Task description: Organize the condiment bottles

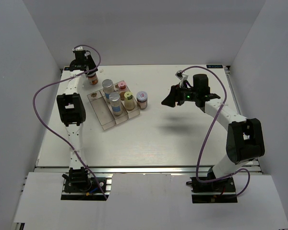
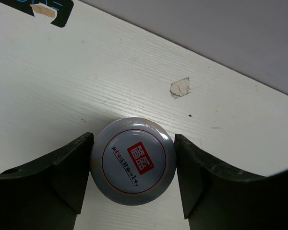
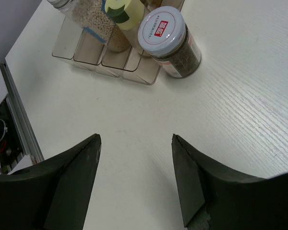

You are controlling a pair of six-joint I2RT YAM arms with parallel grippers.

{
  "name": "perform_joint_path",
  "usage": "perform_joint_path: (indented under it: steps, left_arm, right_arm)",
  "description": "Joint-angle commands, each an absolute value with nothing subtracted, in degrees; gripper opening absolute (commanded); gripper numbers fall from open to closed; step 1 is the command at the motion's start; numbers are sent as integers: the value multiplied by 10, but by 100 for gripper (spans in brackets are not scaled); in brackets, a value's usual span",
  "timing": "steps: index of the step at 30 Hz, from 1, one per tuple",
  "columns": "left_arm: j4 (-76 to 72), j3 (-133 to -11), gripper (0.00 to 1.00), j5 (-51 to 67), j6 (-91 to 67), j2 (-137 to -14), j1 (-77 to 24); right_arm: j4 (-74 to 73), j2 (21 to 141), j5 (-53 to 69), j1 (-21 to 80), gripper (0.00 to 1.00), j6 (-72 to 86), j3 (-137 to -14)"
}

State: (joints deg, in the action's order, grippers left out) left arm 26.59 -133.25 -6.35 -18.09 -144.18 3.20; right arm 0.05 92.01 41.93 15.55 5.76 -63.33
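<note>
My left gripper [image 1: 90, 73] is at the far left back of the table, its jaws open on either side of a white-lidded jar [image 1: 92, 79]. In the left wrist view, the jar's lid with a red label [image 2: 133, 160] fills the gap between the fingers [image 2: 67, 177]. The clear tray [image 1: 102, 114] holds two silver-lidded bottles [image 1: 108, 86] [image 1: 114, 99], a pink-lidded one [image 1: 121, 86] and a pale-yellow-lidded one [image 1: 129, 97]. A white-lidded dark jar [image 1: 142, 98] [image 3: 162, 28] stands on the table against the tray's right side. My right gripper [image 1: 169, 100] [image 3: 136, 139] is open and empty, right of that jar.
White walls close in the table on the left, back and right. A chipped spot [image 2: 179, 87] marks the table near the back wall by the left gripper. The table's metal rail [image 3: 17, 120] runs along the near edge.
</note>
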Motion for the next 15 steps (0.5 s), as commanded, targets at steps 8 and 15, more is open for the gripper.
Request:
perform_joint_path:
  steps: [8, 15]
  left_arm:
    - [289, -1332, 90, -57, -179, -1433, 33]
    - [287, -1323, 83, -54, -173, -1426, 34]
  right_arm:
    - [10, 913, 421, 149, 66, 57, -645]
    - [12, 911, 421, 149, 66, 59, -641]
